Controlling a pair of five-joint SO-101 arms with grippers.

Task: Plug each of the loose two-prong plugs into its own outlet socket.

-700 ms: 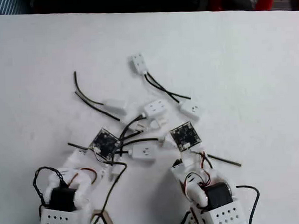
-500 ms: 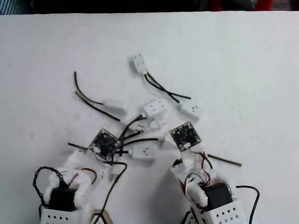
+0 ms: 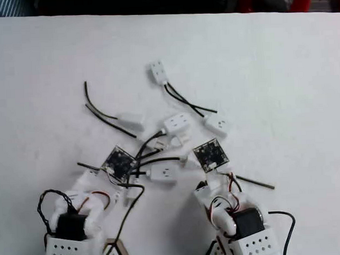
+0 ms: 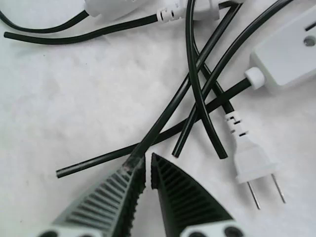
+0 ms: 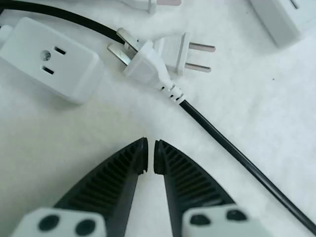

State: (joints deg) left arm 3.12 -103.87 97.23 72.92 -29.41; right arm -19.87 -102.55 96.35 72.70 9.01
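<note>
- Step in hand, as I judge it: the first pick-up. No plug looks seated in a socket. Everything lies loose mid-tabletop (image 3: 280, 60), just ahead of both arms.
- Left fingers (image 4: 182, 192): all but together, a thin slit between them, nothing held. They hang low over crossed black cords (image 4: 195, 98). One cord runs right by a fingertip, and I cannot tell whether it touches.
- Nearest target on that side: a white plug (image 4: 252, 163), flat on the tabletop beside the cords, its two prongs bare and pointing away from its own cord. A socket block (image 4: 291, 49) lies near, past the cords.
- Right fingers (image 5: 118, 177): likewise nearly closed and empty. Just ahead, a corded plug (image 5: 145, 64) and a second plug (image 5: 174, 49) lie touching, prongs pointing opposite ways. A pale socket (image 5: 49, 61) sits just beside them, slots facing up.
- To do it well: spread the fingers first, then come down on a plug's body across its flat sides, leaving the prongs free and no stray cord caught.
- The sockets look light and unanchored, so they will likely slide under a push. One arm should pin the socket while the other feeds the prongs square to the slots.
- Plug appearance: small white moulded body, ribbed collar at the cord, thin metal prongs. The black cord looks stiff and may twist the plug in the grasp.
</note>
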